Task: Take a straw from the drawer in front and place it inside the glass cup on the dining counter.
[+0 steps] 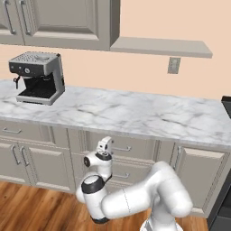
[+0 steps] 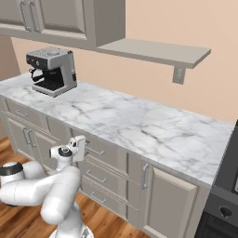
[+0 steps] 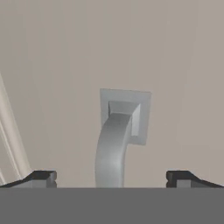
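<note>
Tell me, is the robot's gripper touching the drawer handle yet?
Apart. In the hand view the gripper is open, its fingertips standing wide on either side of the handle, with bare drawer front between.

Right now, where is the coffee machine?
The coffee machine sits on the marble worktop at its far left end in both base views, below the upper cabinets and well left of the drawer in front of the arm.

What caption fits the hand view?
Open gripper straddling the drawer's metal bar handle, not yet closed.

A coffee machine (image 1: 37, 76) (silver and black) stands on the marble worktop (image 1: 135, 113).
</note>
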